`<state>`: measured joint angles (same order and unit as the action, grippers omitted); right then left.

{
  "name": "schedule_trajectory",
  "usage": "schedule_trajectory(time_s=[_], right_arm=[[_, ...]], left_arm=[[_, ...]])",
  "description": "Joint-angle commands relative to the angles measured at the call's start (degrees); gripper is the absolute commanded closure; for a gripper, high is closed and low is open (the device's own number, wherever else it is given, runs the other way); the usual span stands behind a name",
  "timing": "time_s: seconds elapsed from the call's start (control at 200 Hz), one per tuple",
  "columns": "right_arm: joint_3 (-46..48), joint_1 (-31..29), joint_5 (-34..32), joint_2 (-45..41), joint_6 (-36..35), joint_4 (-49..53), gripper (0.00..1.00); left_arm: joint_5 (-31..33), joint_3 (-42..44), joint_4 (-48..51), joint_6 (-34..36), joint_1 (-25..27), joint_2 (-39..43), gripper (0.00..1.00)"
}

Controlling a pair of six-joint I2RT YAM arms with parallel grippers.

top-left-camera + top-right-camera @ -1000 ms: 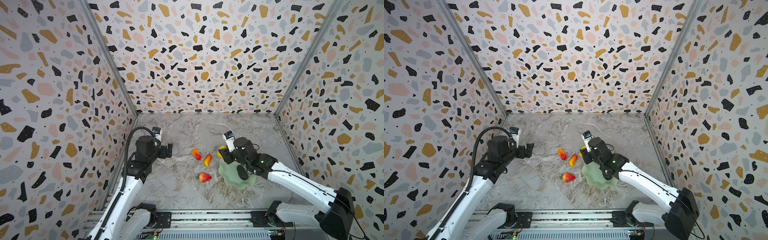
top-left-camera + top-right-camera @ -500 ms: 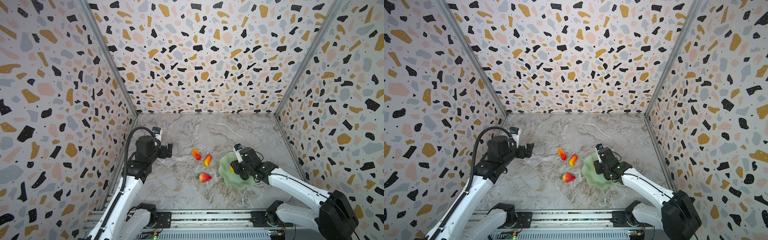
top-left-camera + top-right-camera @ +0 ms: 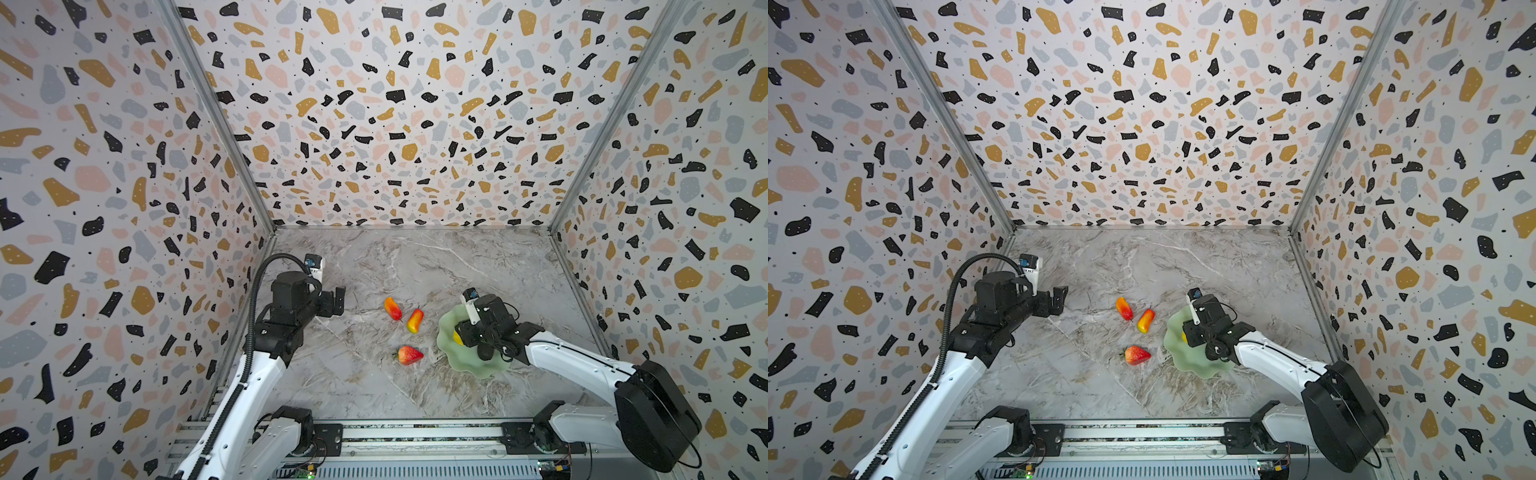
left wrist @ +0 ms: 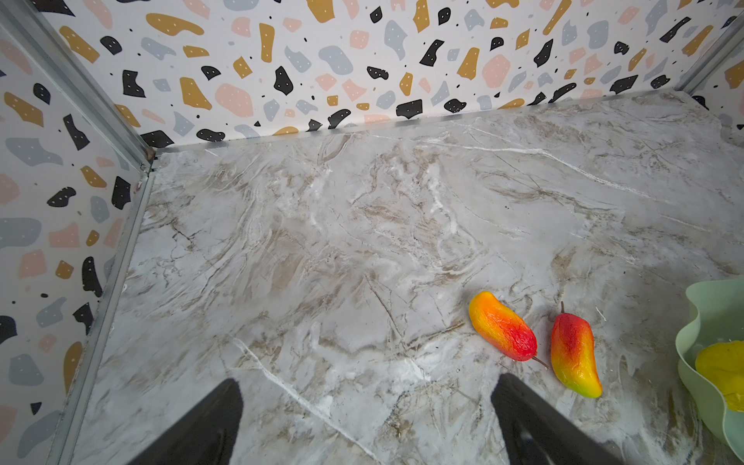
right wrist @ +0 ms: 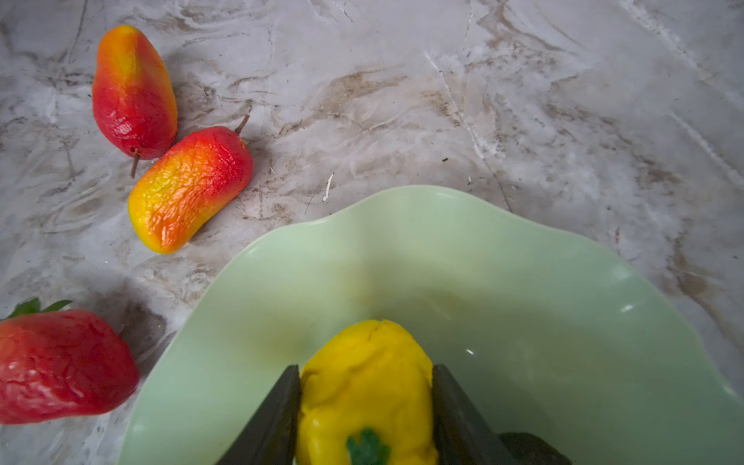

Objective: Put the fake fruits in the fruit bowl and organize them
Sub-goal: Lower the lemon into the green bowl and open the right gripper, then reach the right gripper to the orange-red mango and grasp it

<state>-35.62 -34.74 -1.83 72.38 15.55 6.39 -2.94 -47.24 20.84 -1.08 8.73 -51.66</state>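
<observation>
Right pincer (image 5: 366, 372): part-closed on yellow citrus (image 5: 364, 394), flanks clamped, low inside fruit bowl (image 5: 563, 322). Judged light, glossy, slightly yielding; grip mid-body. Bench (image 5: 483, 100): two red-yellow fruits (image 5: 189, 187) side by side, strawberry (image 5: 60, 362) near rim. Left pincer (image 4: 368, 402): wide, empty.

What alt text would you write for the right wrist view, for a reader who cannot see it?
The right end effector grips a bumpy yellow fruit over the pale green bowl. Beside the bowl, on the marble table, lie two red-yellow fruits and a red strawberry.
</observation>
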Motion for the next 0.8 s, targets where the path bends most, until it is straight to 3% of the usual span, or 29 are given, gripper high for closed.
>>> schedule_trajectory(time_s=[0.0,0.15,0.335,0.481,0.601,0.796], right_arm=[[0.28,0.20,-0.98,-0.47,0.05,-0.52,0.51],[-0.47,0.20,-1.34,-1.50,-0.33,1.02,0.41],[-4.25,0.20,-2.67,-3.91,-1.49,5.57,0.15],[-8.88,-0.27,-2.31,-6.47,-2.52,8.77,0.02],[-13.03,-2.99,1.11,-5.06,-3.21,8.73,0.01],[-21.79,-10.08,0.32,6.17,-3.69,8.60,0.01]], left_arm=[[-0.57,0.57,-2.12,-0.11,-0.03,0.37,0.00],[-0.55,0.57,-2.05,-0.14,-0.03,0.40,0.00],[-0.66,0.57,-2.11,-0.10,-0.03,0.32,0.00],[-0.65,0.57,-2.08,-0.09,-0.03,0.31,0.00],[-0.75,0.57,-2.10,-0.15,-0.03,0.25,0.01],[-0.93,0.57,-2.20,-0.13,-0.03,0.19,0.00]])
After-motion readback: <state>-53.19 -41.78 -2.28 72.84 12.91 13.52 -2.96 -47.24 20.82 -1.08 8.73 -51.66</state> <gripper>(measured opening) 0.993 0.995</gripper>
